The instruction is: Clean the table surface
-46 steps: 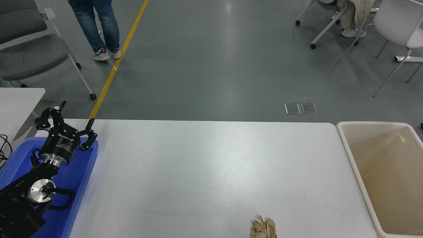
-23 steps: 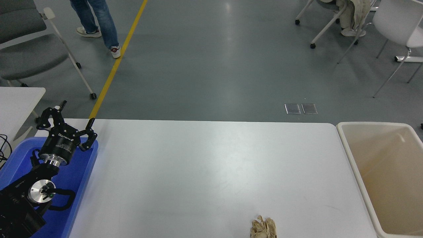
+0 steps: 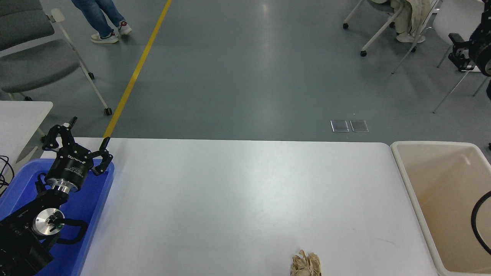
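Note:
The table surface (image 3: pixel 230 191) is a wide white-grey top filling the middle of the head view. A crumpled brown paper ball (image 3: pixel 305 264) lies on it at the front edge, right of centre. My left gripper (image 3: pixel 89 131) is parked at the lower left over a blue tray (image 3: pixel 96 199), open and empty. A black part of my right arm (image 3: pixel 470 50) shows high at the right edge, far above and behind the paper ball. Its black cable (image 3: pixel 477 226) loops over the bin.
A beige plastic bin (image 3: pixel 406 184) stands against the table's right end. A smaller white table (image 3: pixel 23 111) is at the left. A person's legs (image 3: pixel 99 19) are on the floor at the top left. Wheeled chairs (image 3: pixel 38 61) stand beyond the table.
My right arm has come into view at the right edge, with its cable over the bin. The person at the top left has walked further away to the left. The left arm has not moved.

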Tool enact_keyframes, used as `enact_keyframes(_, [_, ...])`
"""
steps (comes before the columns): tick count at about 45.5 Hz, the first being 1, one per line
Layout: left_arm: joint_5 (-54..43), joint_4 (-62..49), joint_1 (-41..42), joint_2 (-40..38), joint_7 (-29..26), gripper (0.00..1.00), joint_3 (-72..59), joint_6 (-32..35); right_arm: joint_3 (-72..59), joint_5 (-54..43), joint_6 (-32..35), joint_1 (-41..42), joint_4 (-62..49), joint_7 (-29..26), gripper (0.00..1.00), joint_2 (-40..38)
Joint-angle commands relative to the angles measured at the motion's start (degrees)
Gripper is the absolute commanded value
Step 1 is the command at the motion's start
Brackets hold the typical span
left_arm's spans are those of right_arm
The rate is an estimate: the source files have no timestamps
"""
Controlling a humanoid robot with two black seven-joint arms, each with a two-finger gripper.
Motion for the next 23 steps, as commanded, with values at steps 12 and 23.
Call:
enact_keyframes(12, [0.0,-0.01,0.0,0.03,0.0,1.0,-0.01,0.0,0.95,-3.97,-0.18,-4.39,0.47,4.79,0.99,5.08])
enact_keyframes(23, [0.0,-0.01,0.0,0.03,0.0,1.0,-0.01,0.0,0.34,-3.8,-0.45,-4.47,-0.06,6.64,0.99,5.96])
